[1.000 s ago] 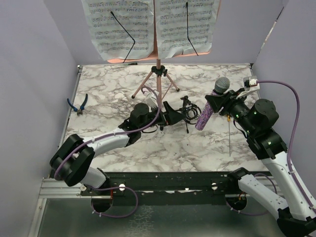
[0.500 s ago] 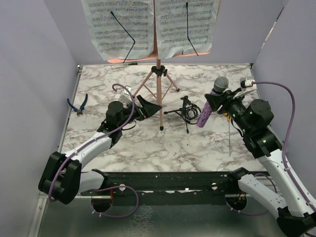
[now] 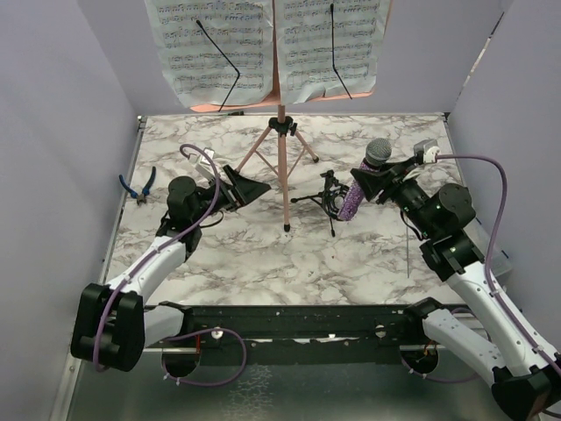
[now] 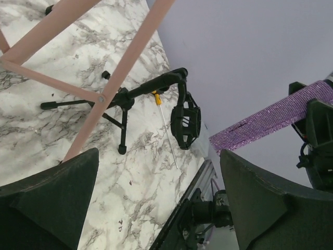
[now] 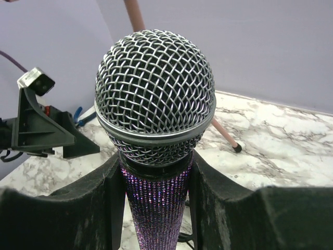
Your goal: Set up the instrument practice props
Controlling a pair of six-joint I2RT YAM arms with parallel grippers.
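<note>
**Operator:** Where was the microphone, and which way did it point?

**Observer:** Your right gripper point(image 3: 368, 179) was clamped on the glittery purple microphone point(image 3: 353, 201), just under its mesh head, and held it off the surface point(image 3: 263, 254). Its long axis was tilted. The head pointed up and toward the far right. The tail pointed down toward the small black shock-mount point(image 3: 330, 197) and was very near it. Whether they touched, I cannot tell.

**Operator:** And my left gripper?

**Observer:** Your left gripper point(image 3: 243, 186) had its fingers wide apart and held nothing. It was just left of the pink music stand point(image 3: 285, 189) and faced the shock-mount. The sheet-music pages point(image 3: 219, 44) stood on the stand.
</note>
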